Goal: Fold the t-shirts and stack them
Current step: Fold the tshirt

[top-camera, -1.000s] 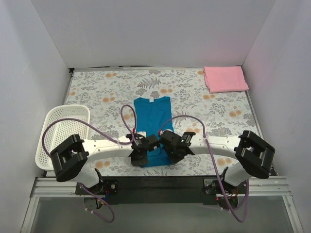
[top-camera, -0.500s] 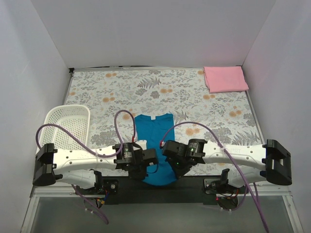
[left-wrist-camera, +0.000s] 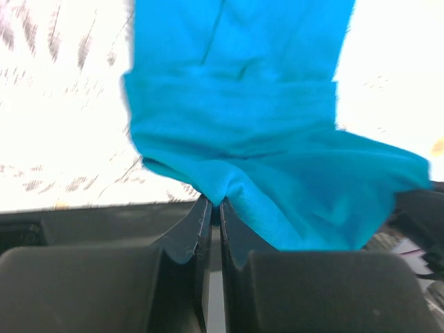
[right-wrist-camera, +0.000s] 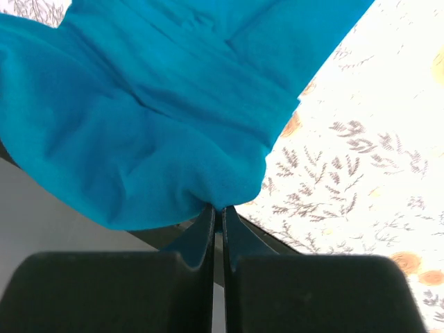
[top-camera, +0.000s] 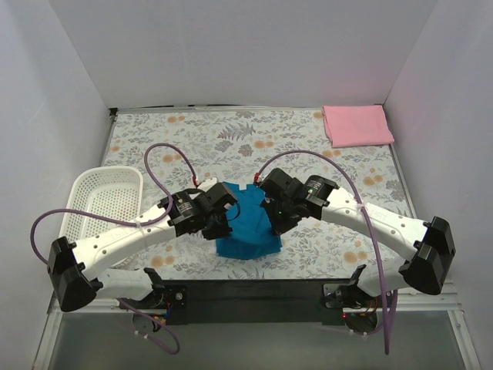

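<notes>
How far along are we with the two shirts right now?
Done: the pink shirt lies folded flat at the far right corner. In hand: the left gripper and right gripper are each shut on an edge of the teal shirt, bunched between them. Left: finish that fold, then stack the shirts, which lie apart.

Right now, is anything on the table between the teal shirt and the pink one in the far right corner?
Nothing visible. The left gripper and right gripper are both shut on the teal shirt. Only bare patterned table lies between it and the pink shirt. The white basket sits to the left, outside that path.
</notes>
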You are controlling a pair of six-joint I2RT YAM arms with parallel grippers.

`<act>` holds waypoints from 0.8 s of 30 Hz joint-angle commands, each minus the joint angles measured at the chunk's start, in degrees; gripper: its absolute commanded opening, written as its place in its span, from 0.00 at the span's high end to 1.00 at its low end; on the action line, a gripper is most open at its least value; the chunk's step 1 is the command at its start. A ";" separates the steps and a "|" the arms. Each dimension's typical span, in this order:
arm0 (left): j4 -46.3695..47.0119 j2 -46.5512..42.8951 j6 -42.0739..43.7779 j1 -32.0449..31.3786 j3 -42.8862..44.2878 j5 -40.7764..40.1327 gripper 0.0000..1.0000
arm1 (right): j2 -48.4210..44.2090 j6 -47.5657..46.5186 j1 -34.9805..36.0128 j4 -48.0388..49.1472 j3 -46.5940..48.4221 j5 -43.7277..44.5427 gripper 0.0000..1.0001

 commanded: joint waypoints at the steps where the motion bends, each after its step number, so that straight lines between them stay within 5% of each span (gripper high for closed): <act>1: 3.59 0.53 5.58 2.95 4.01 -0.93 1.00 | 1.78 -5.21 -2.53 -1.56 5.70 -1.47 0.99; 24: 21.15 15.20 19.39 27.30 6.21 7.33 1.00 | 25.51 -21.21 -22.30 0.37 24.69 -8.59 0.99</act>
